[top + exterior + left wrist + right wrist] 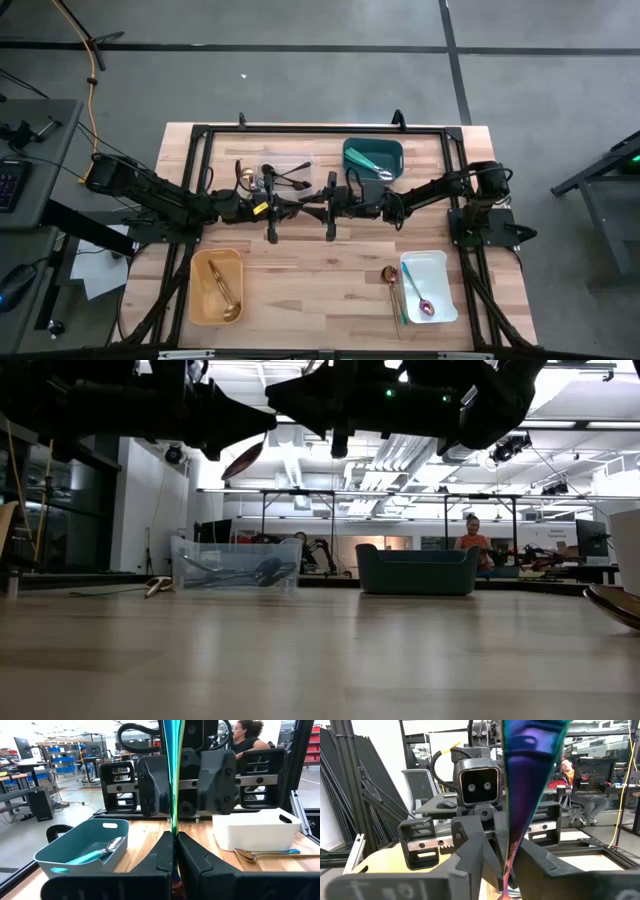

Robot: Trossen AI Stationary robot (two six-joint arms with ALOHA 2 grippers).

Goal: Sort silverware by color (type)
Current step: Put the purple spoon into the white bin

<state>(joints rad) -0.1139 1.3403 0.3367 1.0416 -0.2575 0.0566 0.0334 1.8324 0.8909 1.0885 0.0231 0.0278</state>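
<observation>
My left claw (175,852) pinches the iridescent utensil (174,770) upright; right claw (507,862), facing, closes around its far end.

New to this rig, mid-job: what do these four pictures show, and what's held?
Two dark robot arms work at a wooden table. One picture looks down from above, one looks level across the tabletop, two come from wrist cameras. Four plastic containers sit there: a clear one with black utensils, a teal one with a teal-handled spoon, a yellow one with gold pieces, a white one with a pinkish spoon. Over the middle, the left hand grips a slim iridescent purple-green utensil, and the right hand pinches it too: seemingly a hand-to-hand pass.
</observation>
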